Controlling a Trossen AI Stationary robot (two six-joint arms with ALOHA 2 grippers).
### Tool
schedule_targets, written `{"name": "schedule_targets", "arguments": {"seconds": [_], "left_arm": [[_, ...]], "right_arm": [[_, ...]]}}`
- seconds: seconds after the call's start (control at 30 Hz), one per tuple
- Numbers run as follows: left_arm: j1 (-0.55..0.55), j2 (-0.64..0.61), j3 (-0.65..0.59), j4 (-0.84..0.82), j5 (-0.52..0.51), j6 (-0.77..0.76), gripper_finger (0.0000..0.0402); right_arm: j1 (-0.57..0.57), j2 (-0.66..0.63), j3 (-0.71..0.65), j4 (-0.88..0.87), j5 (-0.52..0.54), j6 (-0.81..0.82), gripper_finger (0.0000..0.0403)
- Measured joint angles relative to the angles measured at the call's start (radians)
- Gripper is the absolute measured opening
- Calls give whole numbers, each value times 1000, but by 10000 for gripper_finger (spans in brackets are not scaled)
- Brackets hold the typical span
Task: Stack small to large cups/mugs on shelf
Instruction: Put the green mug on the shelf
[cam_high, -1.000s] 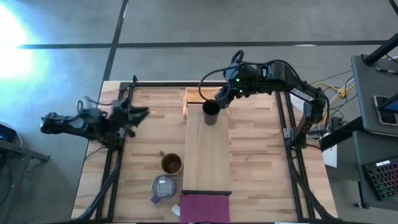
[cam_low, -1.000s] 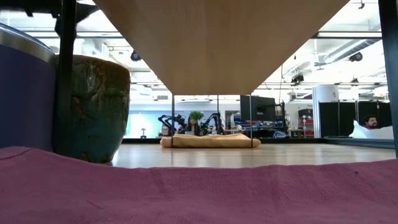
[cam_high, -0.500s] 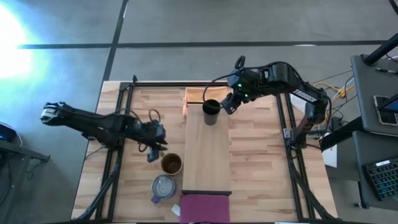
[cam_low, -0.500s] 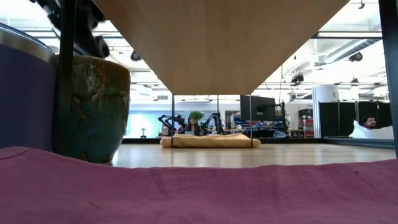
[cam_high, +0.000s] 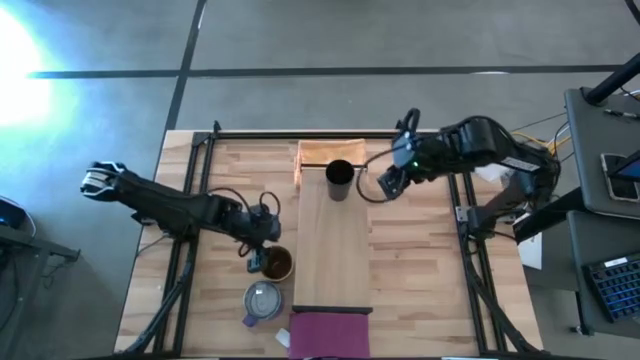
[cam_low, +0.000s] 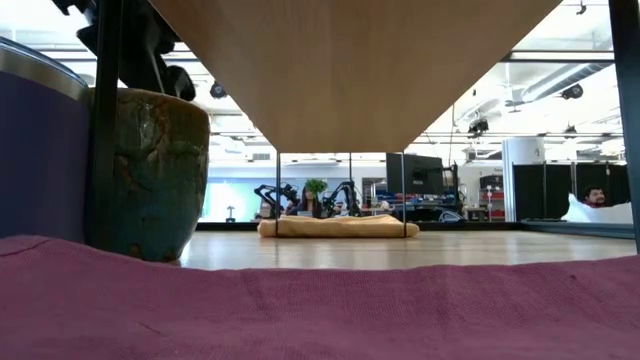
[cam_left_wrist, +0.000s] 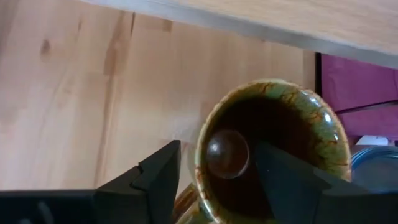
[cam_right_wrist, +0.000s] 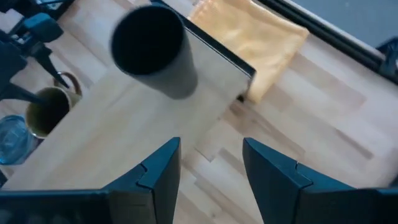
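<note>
The small black cup stands upright on the far part of the light-wood shelf; it also shows in the right wrist view. The brown mug and the grey-blue mug stand on the table left of the shelf. My left gripper is open over the brown mug's left side. In its wrist view one finger is outside the rim and one over the hollow, near the handle. My right gripper is open and empty, right of the cup and off the shelf.
A magenta cloth lies at the shelf's near end. A yellow cloth lies under its far end. Black frame rails run along the table's left and right sides. Bare wood table lies right of the shelf.
My left gripper has swung from the table's left edge toward the shelf and come down over the brown mug. My right gripper has drawn back from the black cup toward the table's right edge. The cup stays upright on the shelf.
</note>
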Motion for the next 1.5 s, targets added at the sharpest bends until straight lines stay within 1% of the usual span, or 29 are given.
{"name": "schedule_targets", "arguments": {"seconds": [0.23, 0.33, 0.47, 0.53, 0.63, 0.67, 0.8, 0.93, 1.17, 1.27, 1.37, 1.43, 1.5], "left_arm": [[-9, 69, -3, -1, -19, 0, 193], [-9, 99, -3, -2, -20, 8, 181], [-8, 121, -3, -3, -13, 19, 135], [-8, 122, -3, -2, -10, 19, 100], [-5, 119, -4, -2, -17, 19, 37], [-3, 118, -4, -9, -19, 18, 23], [14, 106, 36, -70, -23, -9, 18], [34, 91, 146, -209, -52, -29, 18], [40, 105, 441, -420, -71, -142, 18], [41, 129, 582, -521, -81, -190, 18], [40, 166, 714, -647, -125, -231, 18], [41, 198, 786, -670, -141, -267, 18], [41, 241, 847, -639, -147, -289, 18]], "right_arm": [[67, -76, -141, 0, 22, 121, 167], [88, -95, -186, 5, 35, 149, 167], [101, -106, -220, 6, 36, 179, 167], [101, -107, -229, 6, 37, 184, 167], [101, -105, -241, 7, 37, 184, 165], [101, -105, -245, 7, 37, 184, 164], [101, -106, -259, 6, 37, 175, 154], [101, -109, -260, 5, 52, 179, 140], [101, -146, -308, 1, 63, 215, 109], [101, -184, -366, 3, 64, 217, 94], [100, -239, -440, 25, 71, 214, 78], [99, -282, -501, 57, 68, 229, 65], [98, -325, -571, 96, 55, 242, 52]]}}
